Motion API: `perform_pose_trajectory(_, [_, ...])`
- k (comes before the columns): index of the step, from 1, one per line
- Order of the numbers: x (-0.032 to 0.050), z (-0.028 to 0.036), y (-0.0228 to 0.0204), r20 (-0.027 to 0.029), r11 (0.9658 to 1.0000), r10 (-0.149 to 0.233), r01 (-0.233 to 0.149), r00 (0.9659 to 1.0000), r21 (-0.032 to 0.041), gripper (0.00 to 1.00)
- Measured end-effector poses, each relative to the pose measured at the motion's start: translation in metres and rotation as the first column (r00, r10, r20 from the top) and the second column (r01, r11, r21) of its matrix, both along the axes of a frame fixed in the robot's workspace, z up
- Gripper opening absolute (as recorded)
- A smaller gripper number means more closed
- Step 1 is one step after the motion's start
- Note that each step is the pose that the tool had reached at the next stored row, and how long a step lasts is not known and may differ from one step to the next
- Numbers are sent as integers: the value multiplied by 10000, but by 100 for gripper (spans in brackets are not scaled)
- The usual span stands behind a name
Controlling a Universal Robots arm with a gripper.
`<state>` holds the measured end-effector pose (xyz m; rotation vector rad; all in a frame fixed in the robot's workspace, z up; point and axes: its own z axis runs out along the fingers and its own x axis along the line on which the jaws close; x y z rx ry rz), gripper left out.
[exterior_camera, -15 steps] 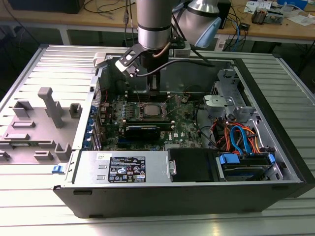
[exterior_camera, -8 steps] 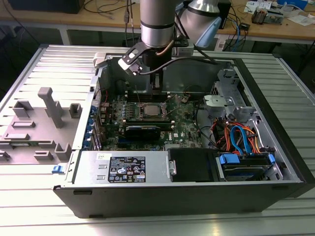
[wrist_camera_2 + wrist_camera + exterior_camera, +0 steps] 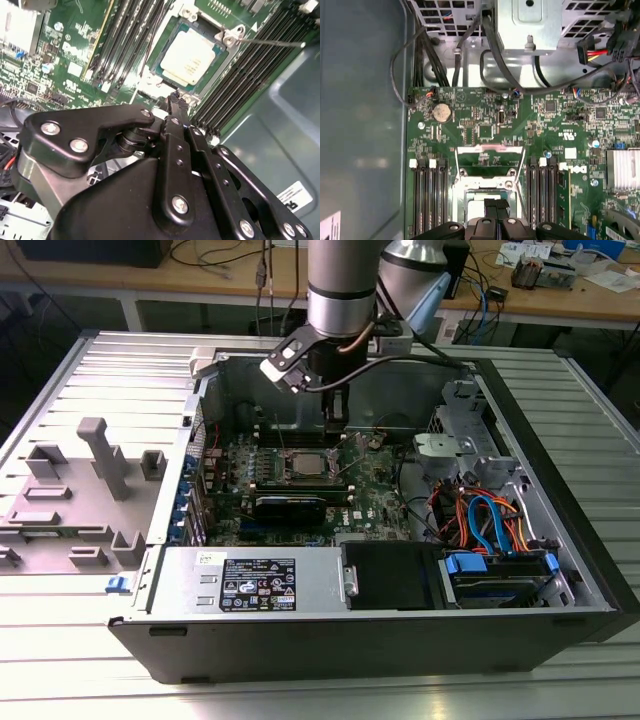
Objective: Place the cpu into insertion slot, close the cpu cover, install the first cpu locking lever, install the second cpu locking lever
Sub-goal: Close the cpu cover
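The cpu (image 3: 189, 54) sits flat in the insertion slot (image 3: 205, 79) on the green motherboard (image 3: 375, 490), at about 7 o'clock from and below the end effector (image 3: 337, 420) in the exterior view, whose fingertips are pinched narrow on nothing.

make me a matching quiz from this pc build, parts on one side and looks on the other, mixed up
Parts:
1 cpu
2 memory slots
3 battery
4 cables by the drive

Looks:
a round, silvery
b blue
c long, black
d square, flat grey top

Pairs: 1-d, 2-c, 3-a, 4-b
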<state>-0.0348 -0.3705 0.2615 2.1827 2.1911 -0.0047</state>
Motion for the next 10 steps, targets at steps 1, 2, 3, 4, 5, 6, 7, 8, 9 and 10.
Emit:
perform_pose_trajectory(1, [9, 6, 0, -19, 10000, 0, 0, 10000, -2, 11])
perform_pose_trajectory(2, [15, 16, 1, -35, 10000, 0, 0, 10000, -1, 11])
perform_pose_trajectory(3, [23, 45, 1, -59, 10000, 1, -1, 10000, -9, 11])
perform_pose_trajectory(4, [35, 48, 3, -74, 10000, 1, -1, 10000, -15, 11])
perform_pose_trajectory(5, [41, 49, 5, -78, 10000, 1, -1, 10000, -20, 11])
perform_pose_trajectory(6, [51, 49, 7, -82, 10000, 1, -1, 10000, -25, 11])
perform_pose_trajectory(7, [70, 50, 9, -89, 10000, 0, 0, 10000, -29, 11])
perform_pose_trajectory(8, [92, 50, 11, -96, 10000, 0, 0, 10000, -34, 11])
perform_pose_trajectory(9, [132, 49, 16, -112, 10000, 0, 0, 9999, -39, 11])
perform_pose_trajectory(10, [170, 50, 20, -128, 10000, 0, -1, 9999, -45, 11])
